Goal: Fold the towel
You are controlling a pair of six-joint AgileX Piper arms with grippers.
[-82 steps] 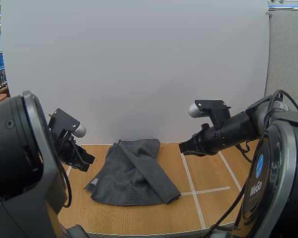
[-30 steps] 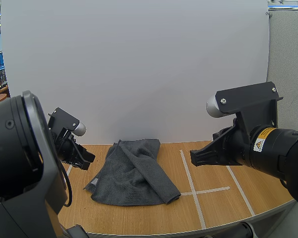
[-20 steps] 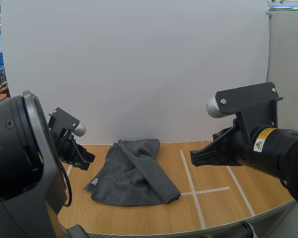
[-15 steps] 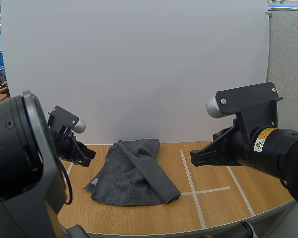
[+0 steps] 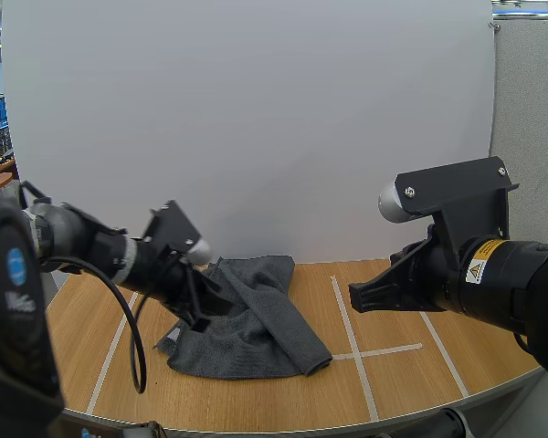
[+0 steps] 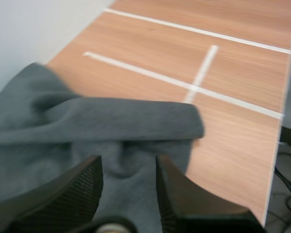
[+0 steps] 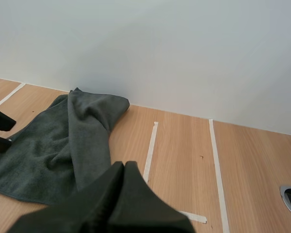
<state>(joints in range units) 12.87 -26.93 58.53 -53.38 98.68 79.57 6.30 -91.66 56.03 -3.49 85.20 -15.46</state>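
Towel (image 5: 251, 319) of crumpled dark grey cloth lies on the light wooden table (image 5: 393, 383) marked with white tape lines. Black two-fingered right gripper (image 5: 356, 294), fingers pressed together, hangs well apart at its 3 o'clock. Black left gripper (image 6: 127, 167), fingers spread, sits over its 9 o'clock edge.

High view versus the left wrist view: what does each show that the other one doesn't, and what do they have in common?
High view: the wider scene, with the right gripper held off to the right of the towel and the left arm stretched out to the towel's left edge. Left wrist view: a close look past the left gripper, its open fingers standing apart over the towel's folds. Both: the grey towel lying crumpled on the wooden table with its white tape lines.
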